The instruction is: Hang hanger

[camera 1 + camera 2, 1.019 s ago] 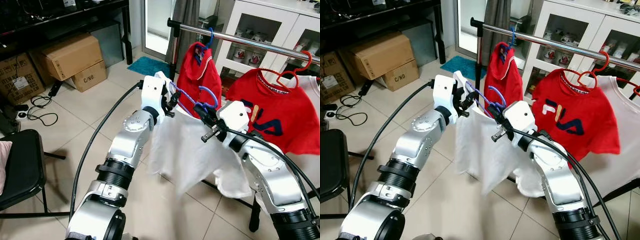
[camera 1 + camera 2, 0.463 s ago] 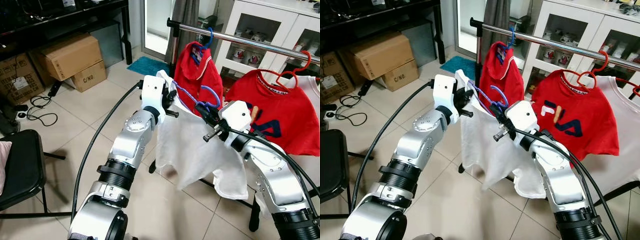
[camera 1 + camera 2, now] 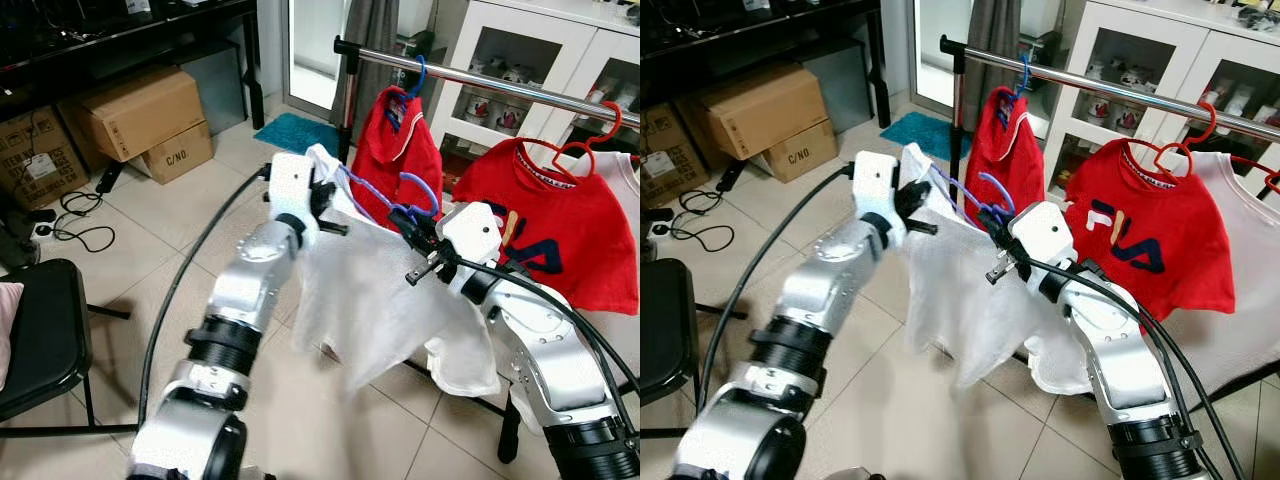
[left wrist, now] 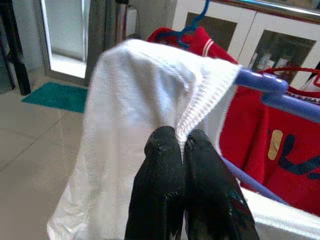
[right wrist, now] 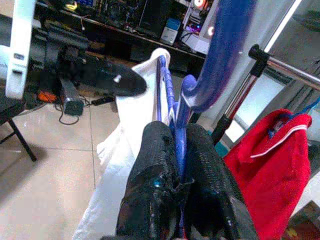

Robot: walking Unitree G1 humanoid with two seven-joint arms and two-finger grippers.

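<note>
— Both grippers pinched shut: left gripper on the white shirt, right gripper on the blue hanger.

— You still need the rail: up, beyond your right arm.

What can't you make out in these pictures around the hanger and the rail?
- Blue hanger: its lower part lies under the white shirt, eye views.
- Metal rail: its far end is cut off by the edge of the left eye view.
- Cabinet: the things behind its glass are too small to name.
- Left arm: blurred in both eye views.
- Right gripper: shut on the hanger, hiding the part it pinches.
</note>
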